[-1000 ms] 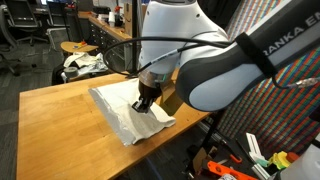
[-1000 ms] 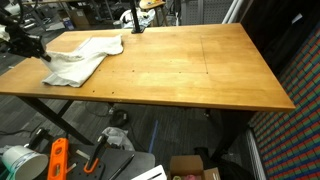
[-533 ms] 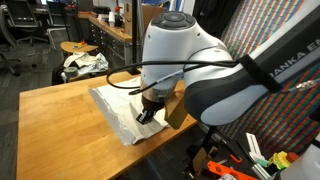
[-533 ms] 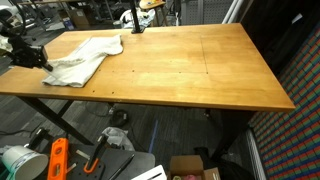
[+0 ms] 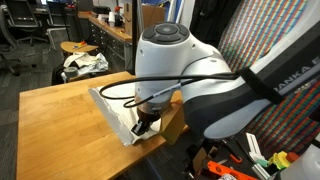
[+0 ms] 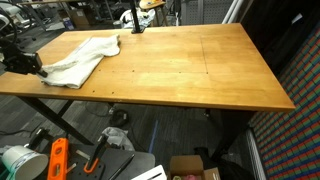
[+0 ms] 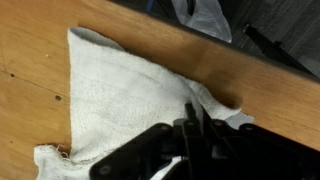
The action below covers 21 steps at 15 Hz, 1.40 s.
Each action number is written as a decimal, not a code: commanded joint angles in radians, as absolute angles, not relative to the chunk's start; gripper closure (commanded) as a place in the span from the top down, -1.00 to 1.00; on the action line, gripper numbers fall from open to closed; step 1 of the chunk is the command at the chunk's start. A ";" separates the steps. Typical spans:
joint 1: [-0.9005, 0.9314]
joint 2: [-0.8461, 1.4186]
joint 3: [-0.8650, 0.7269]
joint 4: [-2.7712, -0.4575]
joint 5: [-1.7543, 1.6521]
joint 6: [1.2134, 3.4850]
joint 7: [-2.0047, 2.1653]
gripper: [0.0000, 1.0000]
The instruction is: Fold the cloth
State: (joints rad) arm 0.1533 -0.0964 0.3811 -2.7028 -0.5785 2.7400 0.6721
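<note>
A: Where's the cloth?
B: The cloth (image 6: 85, 55) sits wrinkled at one corner of the bench (image 6: 200, 70), with one end drawn out to the bench's edge.
A: And the fingers?
B: The fingers (image 7: 192, 128) are clenched, pinching a bunched bit of the cloth's edge. In the wrist view the rest of the sheet lies flat on the wood, with a frayed corner low in the picture.
A: Anything else?
B: A white bundle (image 5: 82, 62) lies beyond the bench, apart from the cloth.
</note>
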 commanded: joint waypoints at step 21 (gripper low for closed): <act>0.156 -0.092 0.135 -2.642 0.025 2.546 -0.018 1.00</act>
State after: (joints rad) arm 0.1482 -0.1055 0.1717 -2.6707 -0.0843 2.6197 0.1333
